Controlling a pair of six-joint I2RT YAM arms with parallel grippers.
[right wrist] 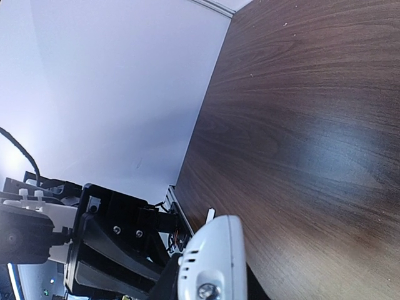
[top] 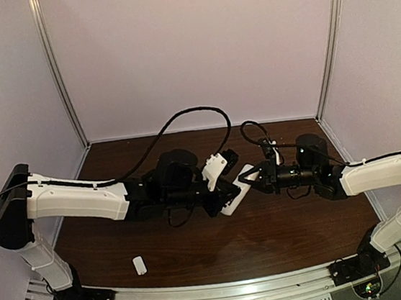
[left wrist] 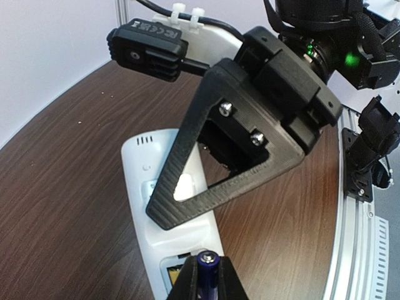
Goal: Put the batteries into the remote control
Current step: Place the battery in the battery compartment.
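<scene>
– Well, L gripper [left wrist: 207, 282] status?
– Closed tight on purple-blue battery [left wrist: 208, 258], just above open end of remote control [left wrist: 155, 164]. Orange patch [left wrist: 176, 272] shows in that opening; can't ID it.
– R gripper [top: 250, 177]?
– Pinching remote control across its body, btwn the two arms, over table [top: 197, 246] centre; contact w/ wood unclear.
– Other items?
– Small white piece [top: 139, 265] near front edge, well apart.

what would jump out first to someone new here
The white remote in the middle of the table, with the right tool shut on it. The left tool pinches a purple-blue battery just above one end of it. A small white piece lies alone near the front-left edge.
</scene>
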